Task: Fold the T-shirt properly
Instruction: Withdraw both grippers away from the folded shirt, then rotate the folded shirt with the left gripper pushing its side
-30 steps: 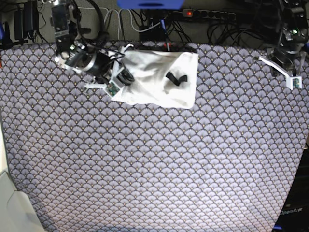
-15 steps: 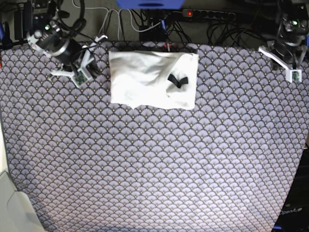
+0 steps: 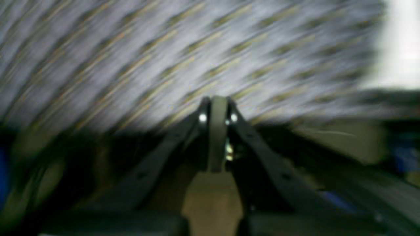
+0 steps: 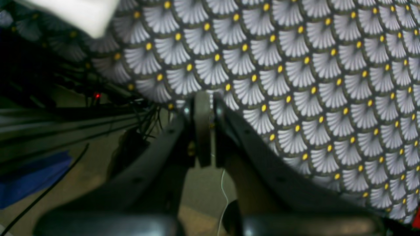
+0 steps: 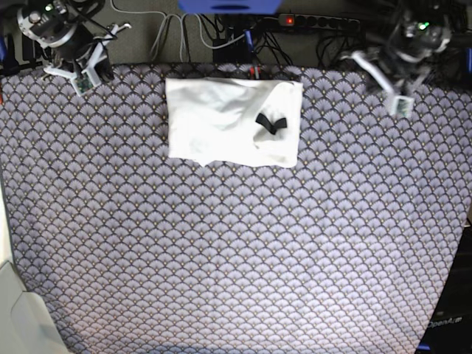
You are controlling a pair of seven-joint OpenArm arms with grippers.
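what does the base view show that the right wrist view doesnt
Only the base view shows the whole folded T-shirt with its black tag, lying flat at the far edge of the table, plus both arms pulled back to the far corners, left gripper included. Only the right wrist view shows the right gripper close up, jaws shut on nothing, over the table edge. Both share the patterned tablecloth and some white shirt; the wrist view catches just a blurred corner.

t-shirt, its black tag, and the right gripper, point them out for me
T-shirt (image 5: 214, 122): base view, on the plain white middle of the folded cloth.
black tag (image 5: 271, 123): base view, on the tag's centre.
right gripper (image 4: 202, 98): right wrist view, between the tips of the shut jaws.
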